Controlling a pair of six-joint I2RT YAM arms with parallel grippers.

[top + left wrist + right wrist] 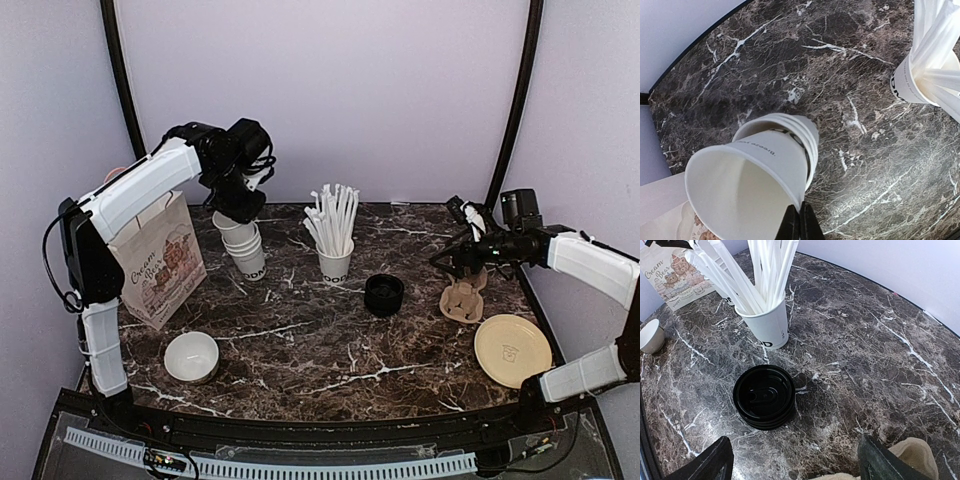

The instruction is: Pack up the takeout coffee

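On the marble table [300, 345], a paper bag [158, 262] stands by the left edge, the right gripper [794, 450] hangs wide open over the cardboard carrier [462, 300] at the right edge, the left gripper [800, 220] pinches the top cup [747, 180] of the far-left stack [799, 127], and the black lids [384, 293] sit mid-table.

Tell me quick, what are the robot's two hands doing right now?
Left gripper: closed, pinching the rim of a tilted white paper cup.
Right gripper: open, holding nothing.
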